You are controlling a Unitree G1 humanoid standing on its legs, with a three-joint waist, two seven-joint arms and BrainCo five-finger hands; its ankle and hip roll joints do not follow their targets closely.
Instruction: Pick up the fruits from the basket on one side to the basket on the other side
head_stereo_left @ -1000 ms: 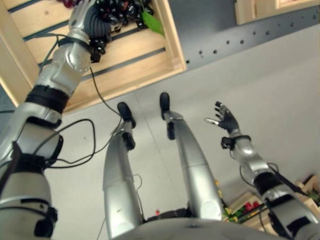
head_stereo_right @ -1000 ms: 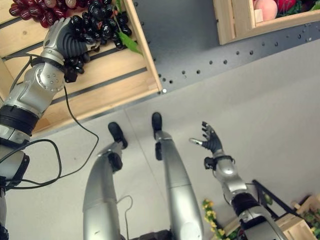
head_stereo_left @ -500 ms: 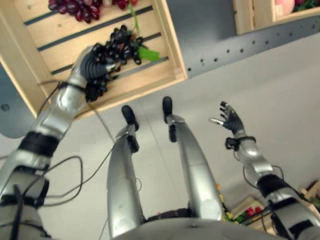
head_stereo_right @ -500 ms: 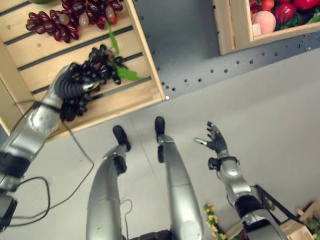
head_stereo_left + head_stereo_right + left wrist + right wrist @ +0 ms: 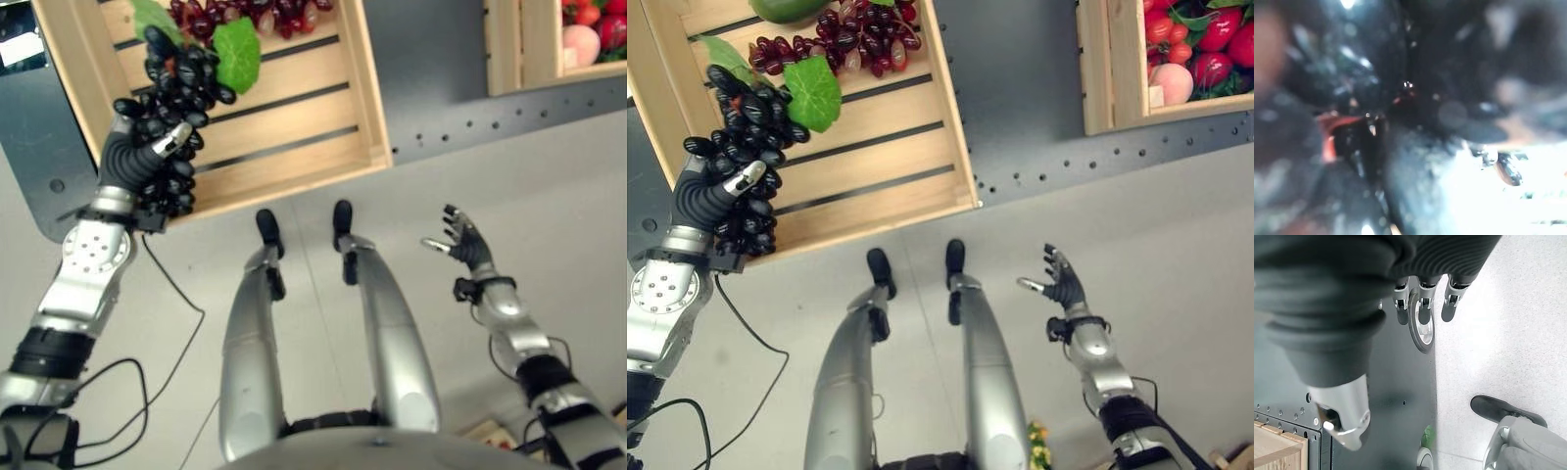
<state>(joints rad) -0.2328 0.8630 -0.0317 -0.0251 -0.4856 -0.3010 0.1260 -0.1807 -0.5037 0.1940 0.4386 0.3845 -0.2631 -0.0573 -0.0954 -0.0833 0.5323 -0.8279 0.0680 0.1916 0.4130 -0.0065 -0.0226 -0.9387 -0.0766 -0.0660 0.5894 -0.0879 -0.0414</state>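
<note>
Black grape bunch with green leaf (image 5: 749, 127) clenched in left robot hand (image 5: 710, 201), above slatted wooden crate (image 5: 872, 166); right robot hand (image 5: 1063, 287) released; dangling grapes may detach during transfer.

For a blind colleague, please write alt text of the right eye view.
The left hand grips a bunch of black grapes with a green leaf, above a wooden crate holding red grapes. The right hand hangs open over the floor.

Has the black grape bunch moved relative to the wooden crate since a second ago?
Yes. The left hand has raised the black grape bunch and moved it sideways over the wooden crate.
</note>
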